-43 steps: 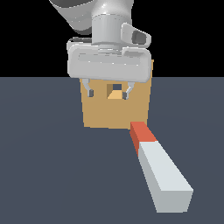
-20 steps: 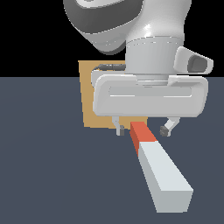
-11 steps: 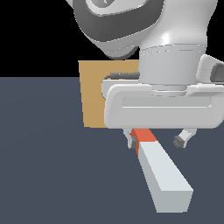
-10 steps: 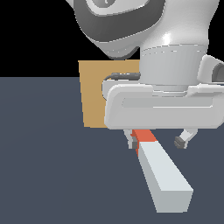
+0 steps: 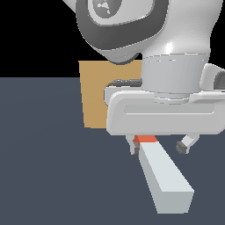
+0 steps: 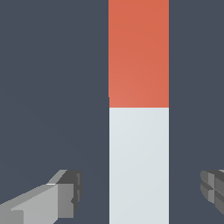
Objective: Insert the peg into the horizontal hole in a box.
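Exterior view: the arm's wrist and hand block most of the tan box [image 5: 94, 96], so its hole cannot be seen, and they also cover most of the peg's [image 5: 165, 178] red-orange end; the peg lies on the dark floor, pale length running toward the camera. The gripper [image 5: 159, 146] hangs over the pale length near that red end, fingers spread wide, one on each side, holding nothing. Wrist view: the peg [image 6: 138, 131] lies between the fingertips [image 6: 65, 194] with clear gaps both sides; no writing visible.
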Controlling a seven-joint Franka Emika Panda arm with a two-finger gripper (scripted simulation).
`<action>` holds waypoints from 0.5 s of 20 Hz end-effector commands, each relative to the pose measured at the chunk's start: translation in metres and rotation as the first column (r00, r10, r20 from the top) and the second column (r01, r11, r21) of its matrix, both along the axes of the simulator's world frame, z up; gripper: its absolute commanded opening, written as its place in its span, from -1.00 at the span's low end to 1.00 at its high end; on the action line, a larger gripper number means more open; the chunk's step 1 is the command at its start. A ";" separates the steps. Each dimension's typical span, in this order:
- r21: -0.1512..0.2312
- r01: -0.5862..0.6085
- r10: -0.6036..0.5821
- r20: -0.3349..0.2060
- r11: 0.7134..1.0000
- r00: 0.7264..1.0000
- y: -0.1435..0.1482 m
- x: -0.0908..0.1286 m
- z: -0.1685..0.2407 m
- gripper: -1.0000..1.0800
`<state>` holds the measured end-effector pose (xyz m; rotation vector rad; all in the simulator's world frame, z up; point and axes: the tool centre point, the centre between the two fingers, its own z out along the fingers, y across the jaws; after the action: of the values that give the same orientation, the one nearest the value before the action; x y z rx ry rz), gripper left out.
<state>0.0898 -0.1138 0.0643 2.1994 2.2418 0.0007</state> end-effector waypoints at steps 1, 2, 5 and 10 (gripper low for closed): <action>0.000 0.000 0.000 -0.002 1.000 1.000 0.000 -0.001 -0.012 0.92; 0.000 0.000 0.000 -0.002 1.000 1.000 0.000 -0.001 -0.018 0.92; 0.000 0.000 0.000 -0.001 1.000 1.000 0.000 -0.001 -0.034 0.92; 0.000 0.000 0.000 -0.001 1.000 1.000 0.000 0.000 -0.043 0.92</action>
<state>0.0886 -0.1136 0.0224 2.2012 2.2446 -0.0027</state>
